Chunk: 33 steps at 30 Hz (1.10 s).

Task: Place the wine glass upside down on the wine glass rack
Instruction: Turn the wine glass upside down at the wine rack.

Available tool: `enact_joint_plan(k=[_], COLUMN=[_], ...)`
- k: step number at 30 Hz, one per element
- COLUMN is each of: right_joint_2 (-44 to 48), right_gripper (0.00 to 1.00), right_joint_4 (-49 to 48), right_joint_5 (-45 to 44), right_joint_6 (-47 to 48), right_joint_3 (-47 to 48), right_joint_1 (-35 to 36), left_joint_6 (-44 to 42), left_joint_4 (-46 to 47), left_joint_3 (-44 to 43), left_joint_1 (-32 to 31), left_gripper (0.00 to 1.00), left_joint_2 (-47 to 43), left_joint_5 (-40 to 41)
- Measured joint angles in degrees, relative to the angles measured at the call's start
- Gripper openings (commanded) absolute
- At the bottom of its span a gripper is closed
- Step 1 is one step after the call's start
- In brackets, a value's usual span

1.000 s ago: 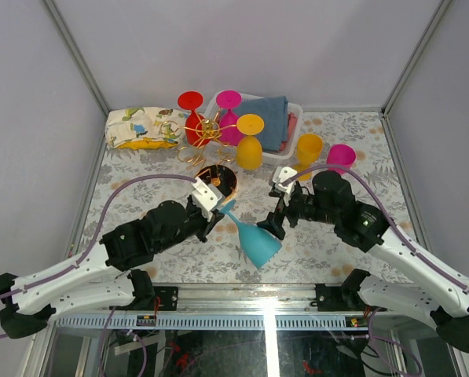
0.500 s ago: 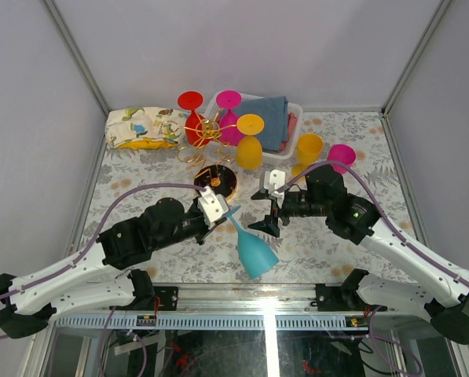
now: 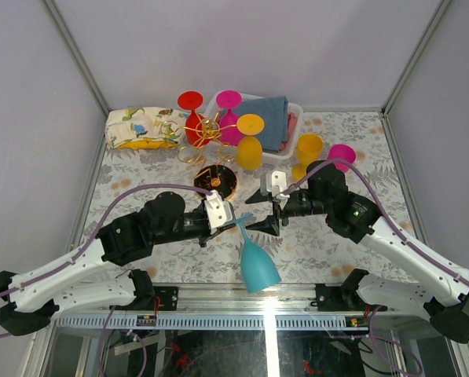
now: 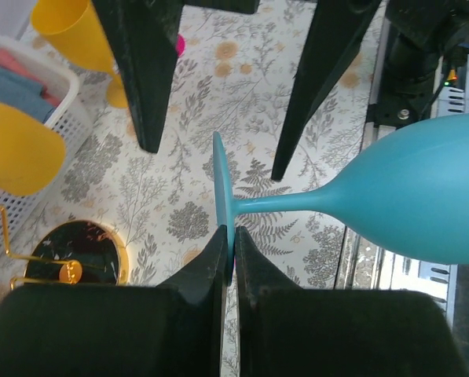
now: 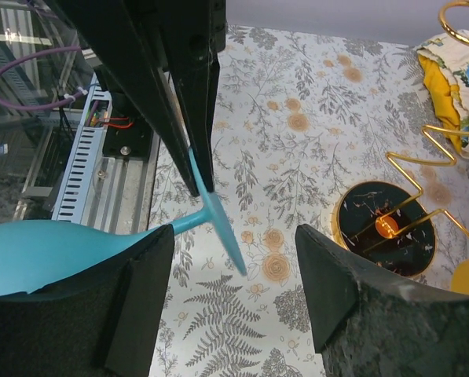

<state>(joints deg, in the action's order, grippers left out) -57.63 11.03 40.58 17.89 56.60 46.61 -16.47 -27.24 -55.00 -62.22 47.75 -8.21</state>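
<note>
A teal wine glass [image 3: 258, 263] lies sideways in the air, bowl toward the near table edge. My left gripper [image 3: 228, 218] is shut on the rim of its foot disc [image 4: 222, 196]; the bowl shows at the right of the left wrist view [image 4: 407, 204]. My right gripper [image 3: 256, 212] is open, its fingers on either side of the foot without touching it [image 5: 234, 267]. The gold wire wine glass rack [image 3: 207, 133] stands behind, with its round dark base [image 3: 216, 181] close to the grippers. Red, magenta and yellow glasses hang upside down on it.
A white basket [image 3: 295, 110] with blue and red cloths stands at the back. A yellow cup [image 3: 309, 148] and a magenta cup [image 3: 341, 155] stand to its right. A patterned cloth bundle [image 3: 144, 127] lies at the back left. A metal rail runs along the near edge.
My left gripper has moved right with the glass, and the bowl has swung toward the near edge. My right gripper has moved left and now stands open around the foot.
</note>
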Motion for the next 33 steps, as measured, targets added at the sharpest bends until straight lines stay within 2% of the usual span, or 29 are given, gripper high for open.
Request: enact_joint_plan(k=[6, 11, 14, 16, 19, 22, 24, 26, 28, 33], right_joint_2=[-1.2, -1.4, -1.7, -2.3, -3.6, -4.5, -4.5, -4.5, -4.5, -3.8], right_gripper=[0.43, 0.37, 0.29, 0.21, 0.01, 0.0, 0.0, 0.0, 0.0, 0.0], right_joint_4=[0.9, 3.1, 4.1, 5.2, 7.2, 9.0, 9.4, 9.5, 9.7, 10.6], right_joint_5=[2.1, 4.2, 5.0, 5.8, 7.2, 8.9, 9.1, 8.7, 6.8, -0.4], right_joint_6=[1.6, 2.8, 3.9, 4.7, 6.2, 7.7, 8.0, 8.1, 8.4, 8.9], right_joint_3=[1.8, 2.1, 2.1, 2.5, 3.5, 4.1, 4.3, 4.3, 4.3, 4.3], right_joint_1=[0.0, 0.1, 0.1, 0.1, 0.2, 0.3, 0.5, 0.6, 0.6, 0.6], left_joint_6=[-0.8, -1.2, -1.2, -1.2, -1.2, -1.1, -0.9, -0.3, 0.9, 4.7], left_joint_4=[-0.3, -0.7, -1.0, -1.3, -1.9, -2.9, -3.0, -2.8, -2.4, -0.1], left_joint_3=[-0.8, -0.9, -0.9, -0.9, -0.9, -1.1, -1.2, -1.2, -1.2, -0.5], left_joint_1=[0.0, 0.0, 0.0, 0.0, 0.0, 0.1, 0.1, 0.1, 0.1, 0.1], left_gripper=[0.0, 0.0, 0.0, 0.0, 0.01, 0.09, 0.23, 0.32, 0.41, 0.55], left_joint_2=[1.5, 1.9, 1.9, 1.9, 1.8, 1.7, 1.7, 1.7, 1.5, 0.0], left_joint_5=[-3.7, -4.7, -5.0, -5.0, -4.8, -4.7, -4.6, -3.9, -3.0, 0.1])
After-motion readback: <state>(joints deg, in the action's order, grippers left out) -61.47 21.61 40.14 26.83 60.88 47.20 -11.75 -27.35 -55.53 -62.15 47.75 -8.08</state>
